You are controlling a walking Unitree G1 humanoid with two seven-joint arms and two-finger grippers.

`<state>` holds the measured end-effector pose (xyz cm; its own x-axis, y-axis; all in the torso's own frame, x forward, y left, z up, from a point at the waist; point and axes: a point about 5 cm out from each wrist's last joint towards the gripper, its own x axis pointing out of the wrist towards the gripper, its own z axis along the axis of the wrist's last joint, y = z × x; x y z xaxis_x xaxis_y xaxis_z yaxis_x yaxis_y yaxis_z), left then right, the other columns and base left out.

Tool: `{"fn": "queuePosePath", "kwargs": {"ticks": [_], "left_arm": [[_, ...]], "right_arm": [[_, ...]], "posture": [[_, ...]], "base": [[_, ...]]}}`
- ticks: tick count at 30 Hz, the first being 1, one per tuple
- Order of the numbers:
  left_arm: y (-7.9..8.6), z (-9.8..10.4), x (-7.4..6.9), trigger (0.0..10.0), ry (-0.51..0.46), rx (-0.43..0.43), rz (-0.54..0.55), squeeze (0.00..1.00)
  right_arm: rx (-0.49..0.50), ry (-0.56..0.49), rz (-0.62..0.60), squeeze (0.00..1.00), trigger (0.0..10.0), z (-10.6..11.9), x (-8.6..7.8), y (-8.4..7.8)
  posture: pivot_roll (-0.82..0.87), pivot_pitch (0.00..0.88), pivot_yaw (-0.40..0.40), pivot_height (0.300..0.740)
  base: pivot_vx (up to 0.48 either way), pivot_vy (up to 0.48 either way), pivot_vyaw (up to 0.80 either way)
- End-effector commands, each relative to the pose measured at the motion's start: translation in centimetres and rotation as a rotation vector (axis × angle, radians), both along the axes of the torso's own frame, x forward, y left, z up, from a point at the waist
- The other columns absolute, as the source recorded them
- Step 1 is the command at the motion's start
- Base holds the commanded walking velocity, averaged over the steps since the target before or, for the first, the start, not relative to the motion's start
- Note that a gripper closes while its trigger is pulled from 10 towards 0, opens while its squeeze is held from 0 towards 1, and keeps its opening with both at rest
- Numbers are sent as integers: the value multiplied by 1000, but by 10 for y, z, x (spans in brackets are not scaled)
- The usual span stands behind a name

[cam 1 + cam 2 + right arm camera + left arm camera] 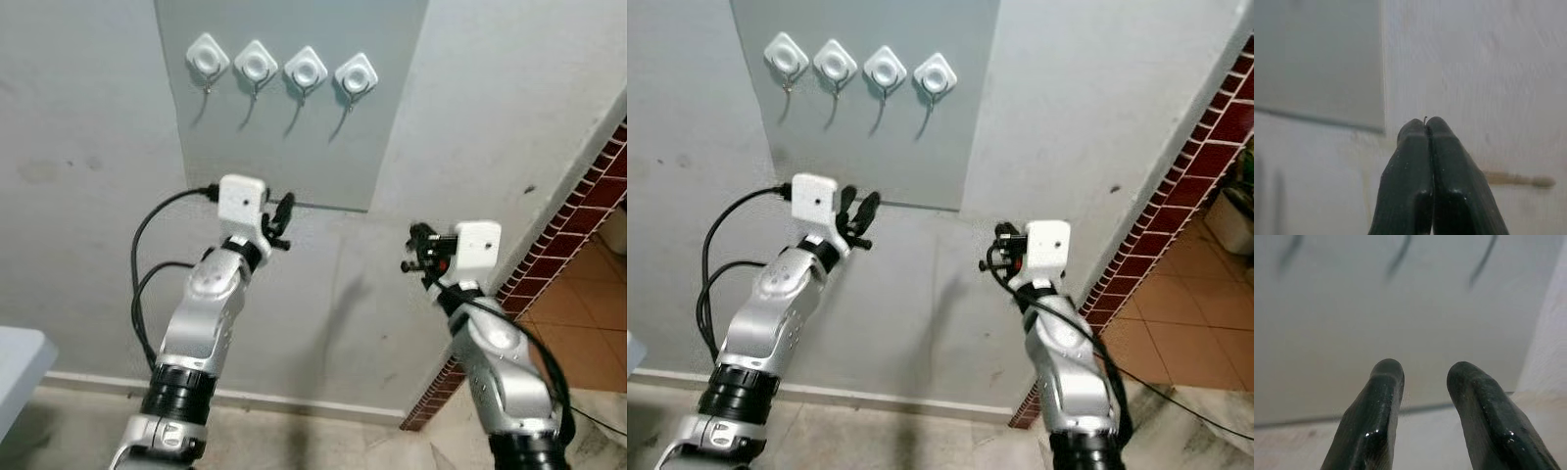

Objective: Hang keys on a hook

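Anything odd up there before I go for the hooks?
Yes: no keys are visible. The four hooks on the grey panel hang bare. The right gripper is pressed shut with only a tiny tip showing between its fingers. The left gripper is open and empty.

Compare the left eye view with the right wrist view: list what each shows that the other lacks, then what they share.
Left eye view alone: four white hooks in a row on the grey panel, both silver arms raised below them, the left tool open near the panel's lower edge, a brick-tiled wall edge, a tiled floor.

Right wrist view alone: the right tool close up, fingers pressed together with a tiny sliver at the tips; what it is cannot be told.

Shared: the grey panel and pale wall.
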<state>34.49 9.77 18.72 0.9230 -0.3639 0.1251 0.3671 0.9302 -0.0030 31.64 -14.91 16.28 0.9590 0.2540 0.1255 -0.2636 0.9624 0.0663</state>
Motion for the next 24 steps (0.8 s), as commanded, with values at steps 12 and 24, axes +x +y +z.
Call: {"fn": "queuePosePath", "kwargs": {"ticks": [12,24], "left_arm": [[-7,26,-4,10000,-60,-89,-29,0],[-5,37,-5,10000,-84,-103,-28,0]], "right_arm": [[-4,-155,282,0,10000,56,25,27],[48,-191,364,0,10000,74,39,48]], "posture": [[101,0,-87,740],[113,0,-95,740]], "base": [[0,0,0],[0,0,0]]}}
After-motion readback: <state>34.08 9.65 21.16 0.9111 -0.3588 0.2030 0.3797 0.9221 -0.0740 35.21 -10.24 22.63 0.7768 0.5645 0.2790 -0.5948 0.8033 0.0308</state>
